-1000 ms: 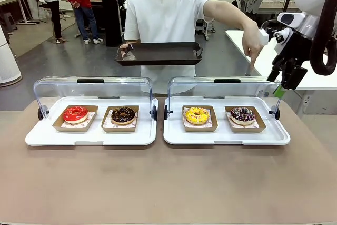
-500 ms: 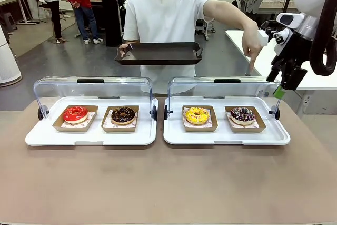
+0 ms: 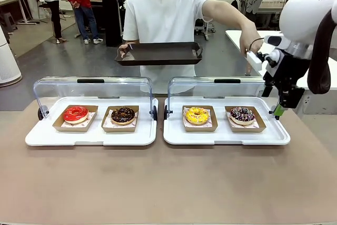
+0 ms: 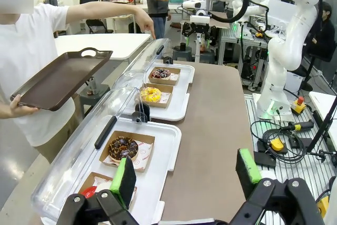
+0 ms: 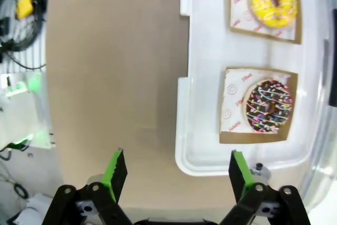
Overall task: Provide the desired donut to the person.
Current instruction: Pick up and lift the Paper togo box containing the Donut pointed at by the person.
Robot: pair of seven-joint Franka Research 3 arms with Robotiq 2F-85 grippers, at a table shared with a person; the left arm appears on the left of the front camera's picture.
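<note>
From the front, the person in a plain white short-sleeved shirt (image 3: 166,17) holds a dark brown rectangular tray (image 3: 160,54) and reaches the other hand (image 3: 248,41) over the right white lidded tray (image 3: 174,135), where the chocolate donut with coloured sprinkles (image 3: 242,114) lies in a brown card box (image 3: 260,126); the white right arm (image 3: 303,19) hangs just beside that tray's right end. In the left wrist view, the left jaws stand spread wide, empty, above the brown table (image 4: 210,130). In the right wrist view, the right jaws stand spread, empty, near the sprinkled donut.
</note>
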